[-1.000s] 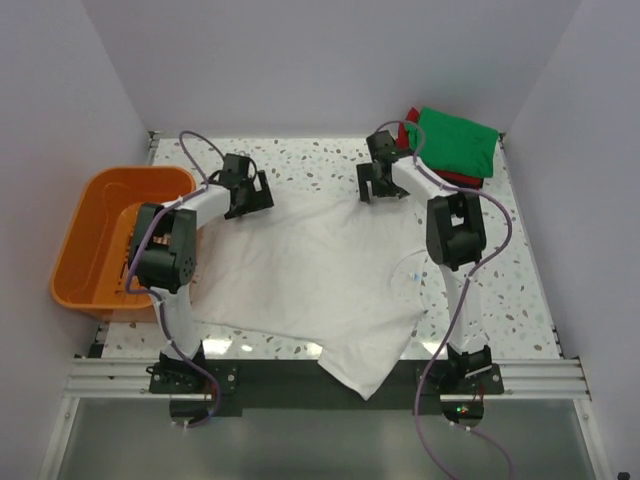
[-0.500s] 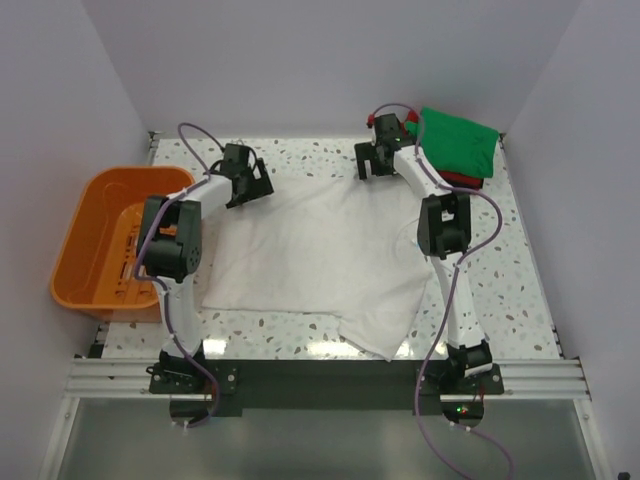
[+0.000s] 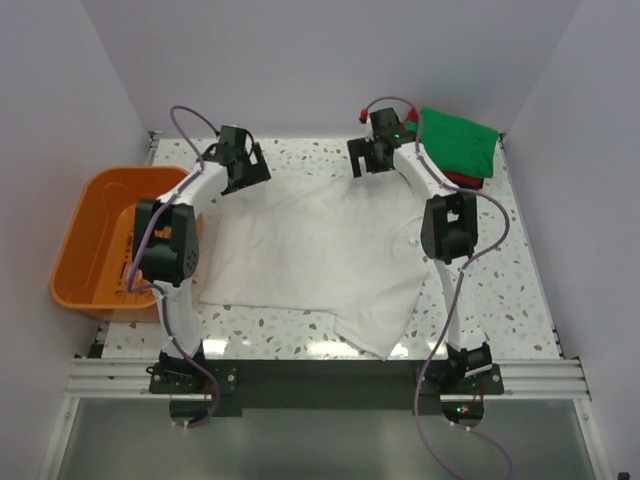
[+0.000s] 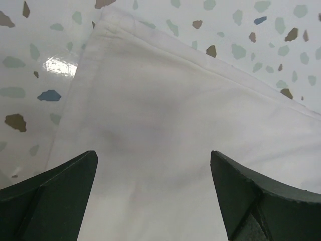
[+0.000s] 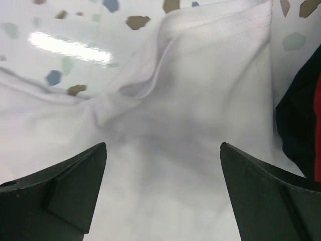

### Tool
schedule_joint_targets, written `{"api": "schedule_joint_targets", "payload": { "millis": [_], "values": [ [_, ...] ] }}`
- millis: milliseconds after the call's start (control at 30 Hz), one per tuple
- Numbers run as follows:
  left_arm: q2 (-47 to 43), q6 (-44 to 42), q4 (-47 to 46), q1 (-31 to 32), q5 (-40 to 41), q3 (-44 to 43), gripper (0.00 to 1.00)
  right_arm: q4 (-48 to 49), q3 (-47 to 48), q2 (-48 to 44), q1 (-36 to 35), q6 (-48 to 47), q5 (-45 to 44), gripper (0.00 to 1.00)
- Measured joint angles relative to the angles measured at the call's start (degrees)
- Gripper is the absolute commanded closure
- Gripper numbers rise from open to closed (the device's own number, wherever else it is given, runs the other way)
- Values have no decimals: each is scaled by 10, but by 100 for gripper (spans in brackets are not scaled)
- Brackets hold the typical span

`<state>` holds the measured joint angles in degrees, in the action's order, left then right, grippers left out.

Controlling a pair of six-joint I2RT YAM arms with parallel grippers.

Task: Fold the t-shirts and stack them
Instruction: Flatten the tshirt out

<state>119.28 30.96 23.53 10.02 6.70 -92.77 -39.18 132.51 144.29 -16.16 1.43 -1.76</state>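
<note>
Off-white soft cloth t-shirt (image 3: 320, 250) lay spread across middle of speckled table (image 3: 520, 280), one corner reaching near edge; seemingly unfolded. Folded green t-shirt (image 3: 458, 145) stacked at far right corner. Left gripper (image 3: 245, 168) and right gripper (image 3: 372, 160) gaped wide over far hem, holding nothing.

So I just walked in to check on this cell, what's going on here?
The robot has an off-white t-shirt spread out on the speckled table. Its left gripper hangs open over the shirt's far left corner and its right gripper hangs open over the far right corner; neither grips the cloth. A folded green t-shirt lies on red and dark ones in the far right corner. An orange basket sits at the left.
</note>
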Motion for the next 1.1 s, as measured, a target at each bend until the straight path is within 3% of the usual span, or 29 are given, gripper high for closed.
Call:
{"api": "schedule_joint_targets", "payload": {
  "millis": [100, 233, 400, 533, 667, 800, 1100],
  "values": [
    [-56, 1, 19, 7, 13, 17, 0, 6, -54, -76, -19, 10, -2, 1],
    [-191, 16, 32, 32, 34, 97, 0, 43, -184, -242, -61, 33, -5, 1],
    [-401, 61, 30, 59, 47, 299, 0, 117, -408, -472, -126, 77, -18, 1],
    [-486, 101, 50, 67, 57, 434, 0, 149, -565, -590, -147, 126, -17, 1],
    [-524, 139, 81, 72, 61, 534, 0, 162, -697, -640, -143, 168, -15, 1],
    [-562, 178, 108, 74, 79, 588, 0, 159, -768, -662, -143, 189, -13, 1],
    [-572, 236, 103, 78, 92, 631, 9, 170, -793, -705, -144, 204, -3, 1]
  ]
}}
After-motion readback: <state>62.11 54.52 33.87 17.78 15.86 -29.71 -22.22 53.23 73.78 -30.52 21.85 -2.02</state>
